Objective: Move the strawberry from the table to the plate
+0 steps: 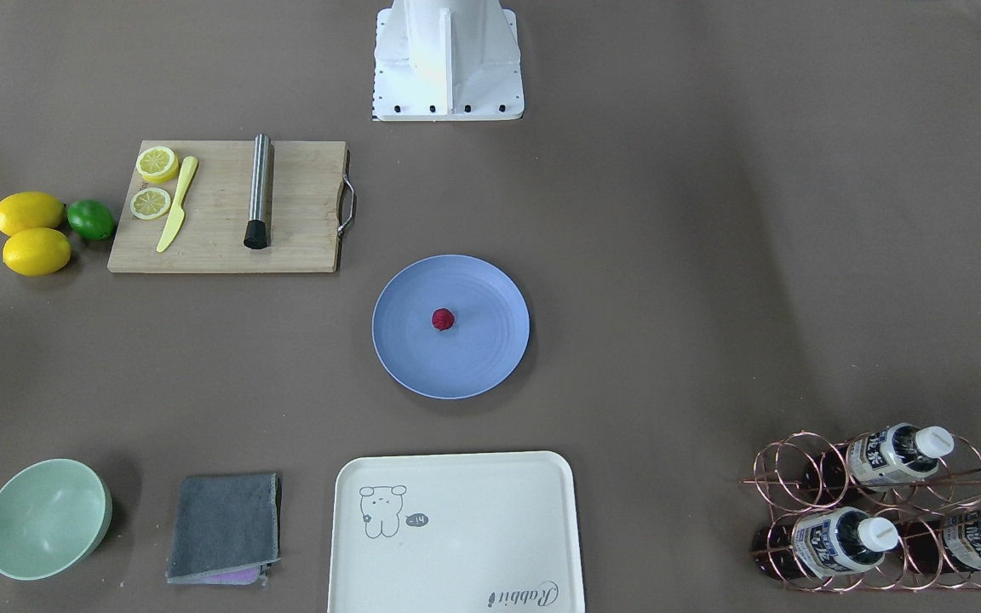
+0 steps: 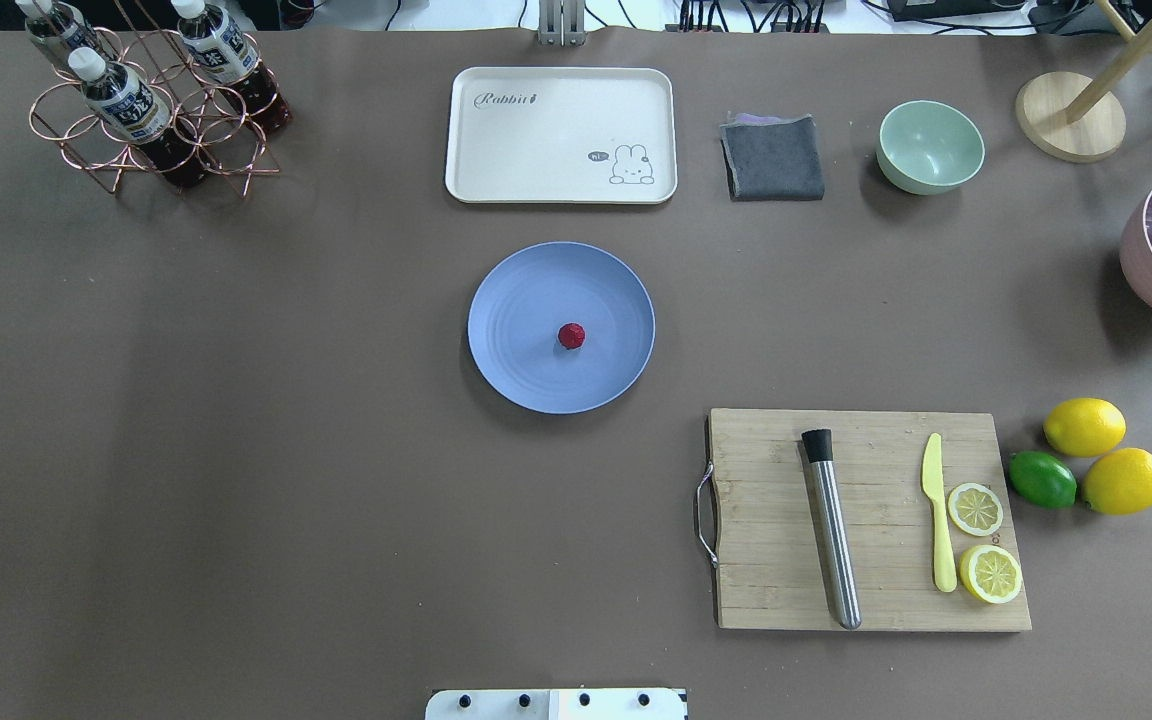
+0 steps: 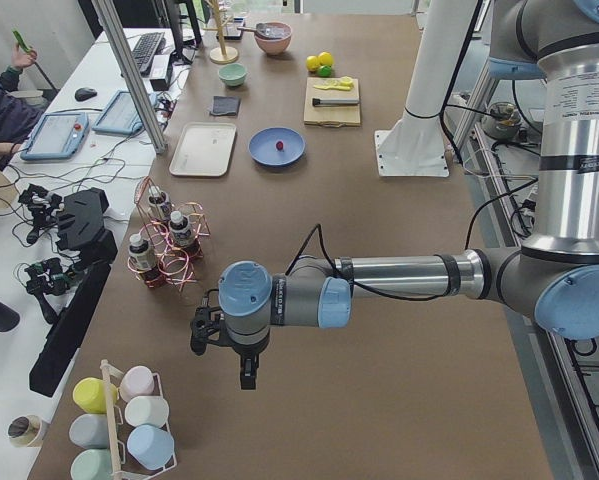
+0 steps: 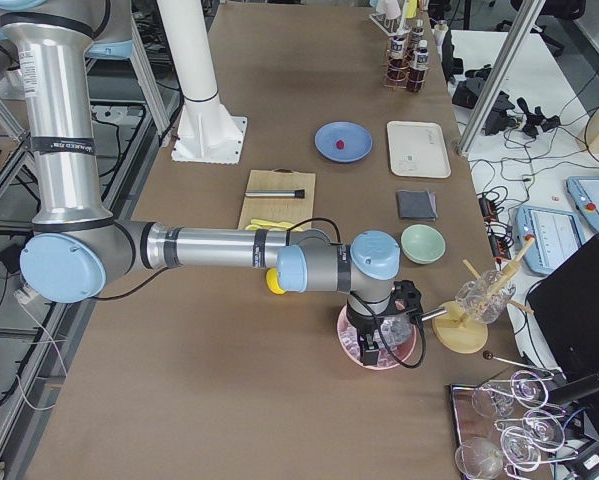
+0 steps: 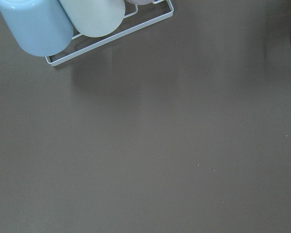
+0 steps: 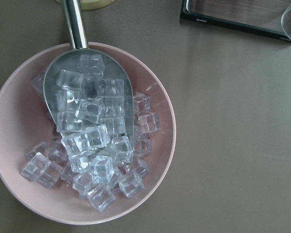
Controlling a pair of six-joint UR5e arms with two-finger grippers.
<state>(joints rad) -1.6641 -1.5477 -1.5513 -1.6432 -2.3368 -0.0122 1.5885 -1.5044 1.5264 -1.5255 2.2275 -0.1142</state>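
The dark-red strawberry lies near the middle of the blue plate, which rests on the grey-brown table. Both arms are far from it and show only in the side views. My left gripper hangs over bare table at the left end, near a rack of cups. Over a pink bowl of ice cubes at the right end hangs my right gripper. I cannot tell whether either gripper is open or shut.
A wooden cutting board carries a steel muddler, a yellow knife and lemon slices, with lemons and a lime beside it. A cream tray, grey cloth, green bowl and bottle rack line the far edge.
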